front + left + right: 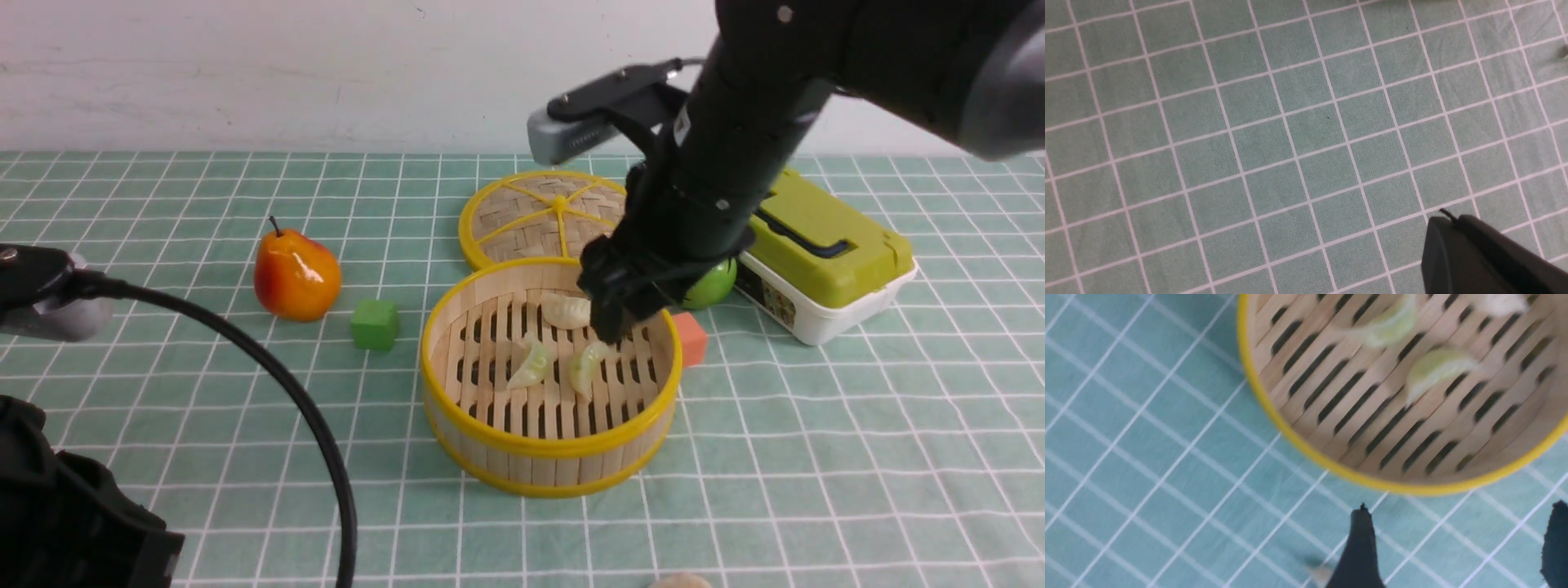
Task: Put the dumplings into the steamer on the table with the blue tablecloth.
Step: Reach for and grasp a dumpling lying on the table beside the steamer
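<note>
The table with the blue tablecloth [204, 457], teal ruled in white squares, carried the whole scene. Over it the right arm [759, 122] reached down from the robot's right and held the right gripper [611, 322] high over the near side of the steamer [539, 474]. Its fingers [1359, 551] were spread wide with nothing between them (the stance, by the look of it, of a tool on its way to take hold rather than letting go).

The steamer stood uncovered near the middle of the cloth so it could be filled, and its lid [531, 214] lay flat just behind it. A green-lidded box [824, 253] sat to the robot's right and a pear [295, 276] to its left, neither part of the job. The left gripper [1447, 241] hung over bare cloth, pressed together and carrying nothing visible, probably parked out of the way.

On the slatted floor a cream-white dumpling [565, 310] lay toward the back. A green dumpling [531, 362] and a second green dumpling [588, 365] lay side by side nearer the middle. That made three inside, so one was likely left to fetch. A green cube [375, 324] and an orange cube [690, 337] flanked the basket. A pale lump [678, 581], cut off at the front view's near edge, may have been the fourth dumpling, but too little showed to tell.
</note>
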### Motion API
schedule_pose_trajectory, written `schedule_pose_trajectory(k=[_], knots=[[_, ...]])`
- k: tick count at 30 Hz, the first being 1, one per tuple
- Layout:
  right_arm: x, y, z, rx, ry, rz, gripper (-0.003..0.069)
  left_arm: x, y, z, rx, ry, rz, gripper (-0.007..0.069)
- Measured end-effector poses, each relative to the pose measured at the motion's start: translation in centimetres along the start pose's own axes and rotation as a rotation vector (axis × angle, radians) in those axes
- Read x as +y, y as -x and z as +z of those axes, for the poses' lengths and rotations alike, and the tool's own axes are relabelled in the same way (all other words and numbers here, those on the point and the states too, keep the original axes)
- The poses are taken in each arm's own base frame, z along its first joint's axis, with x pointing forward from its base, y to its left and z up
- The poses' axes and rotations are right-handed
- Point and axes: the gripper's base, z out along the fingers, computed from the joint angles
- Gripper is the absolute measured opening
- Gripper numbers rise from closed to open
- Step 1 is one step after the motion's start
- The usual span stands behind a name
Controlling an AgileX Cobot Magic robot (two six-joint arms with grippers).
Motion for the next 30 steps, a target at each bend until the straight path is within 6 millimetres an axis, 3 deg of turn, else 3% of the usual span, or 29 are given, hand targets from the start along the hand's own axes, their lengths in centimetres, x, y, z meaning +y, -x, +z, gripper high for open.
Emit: schedule_pose_trajectory(k=[7, 13, 18, 26, 30], knots=[[0.6, -8.2, 4.1, 0.213, 0.067, 0.013, 0.05, 0.0, 0.0, 0.0, 0.001, 0.0, 0.002, 0.0004], [0.1, -12.7, 9.2, 0.188, 0.034, 0.023, 0.0498, 0.0, 0.0, 0.0, 0.003, 0.0, 0.002, 0.0006], [0.2, -13.8, 11.6, 0.102, 0.013, -0.011, 0.0498, 0.0, 0.0, 0.0, 0.004, -0.001, 0.001, 0.0012], [1.2, -12.7, 12.1, -0.019, -0.009, -0.06, 0.0488, 0.0, -0.1, 0.0, 0.007, 0.0, 0.001, 0.0017], [1.1, -13.0, 12.8, 0.025, -0.008, -0.073, 0.0433, 0.0, -0.1, 0.0, 0.011, 0.002, 0.001, 0.0019]])
